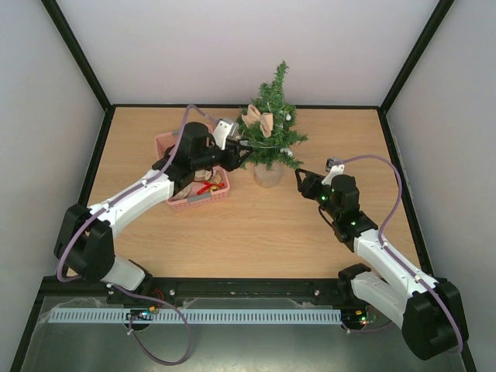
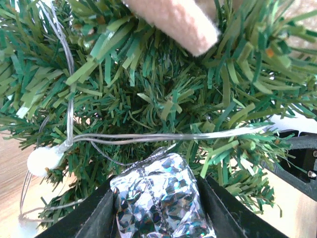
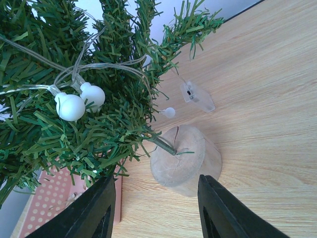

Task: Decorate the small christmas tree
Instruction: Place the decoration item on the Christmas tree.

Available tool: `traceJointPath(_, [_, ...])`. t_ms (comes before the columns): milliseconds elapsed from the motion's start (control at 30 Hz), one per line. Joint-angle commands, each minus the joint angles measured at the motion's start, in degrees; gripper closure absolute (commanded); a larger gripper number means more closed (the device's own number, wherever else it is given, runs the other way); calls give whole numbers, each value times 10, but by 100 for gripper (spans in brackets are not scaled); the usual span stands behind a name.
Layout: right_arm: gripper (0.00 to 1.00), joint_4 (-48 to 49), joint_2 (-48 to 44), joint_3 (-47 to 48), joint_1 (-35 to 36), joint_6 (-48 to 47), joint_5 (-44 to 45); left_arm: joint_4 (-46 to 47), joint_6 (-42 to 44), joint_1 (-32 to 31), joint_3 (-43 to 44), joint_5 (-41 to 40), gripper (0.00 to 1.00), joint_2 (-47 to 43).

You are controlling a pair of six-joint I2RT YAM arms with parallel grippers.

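Silver foil ornament [image 2: 159, 191] in left gripper [image 2: 159, 210]

The bushy small christmas tree [image 1: 275, 143] is dark green — its fabric bow [image 1: 258, 118] beige. The foil cube ornament [image 2: 163, 198] glitters silver; the dotted plastic basket [image 1: 163, 145] is pink.

Surface [image 1: 232, 240]: light wood-grain board, evenly lit, soft shadows only. Back wall [image 1: 248, 46] is plain white. Left wall [image 1: 39, 132] and right wall [image 1: 457, 132] are the same, matt. Black frame bars [image 1: 78, 56] run up both rear corners and edge the board. Near edge: black rail [image 1: 256, 291], then a white slotted strip [image 1: 232, 316]. Below that, a grey sheet [image 1: 256, 349] with a dull sheen.
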Motion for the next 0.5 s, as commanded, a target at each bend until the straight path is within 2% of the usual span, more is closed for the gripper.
traceJointPath(0, [55,-1,-6,10,-1,-2,7,20,10,-1,30,10,59,15])
traceJointPath(467, [55,8,0,7,-2,1,7,38,14,-12,44,1,58,50])
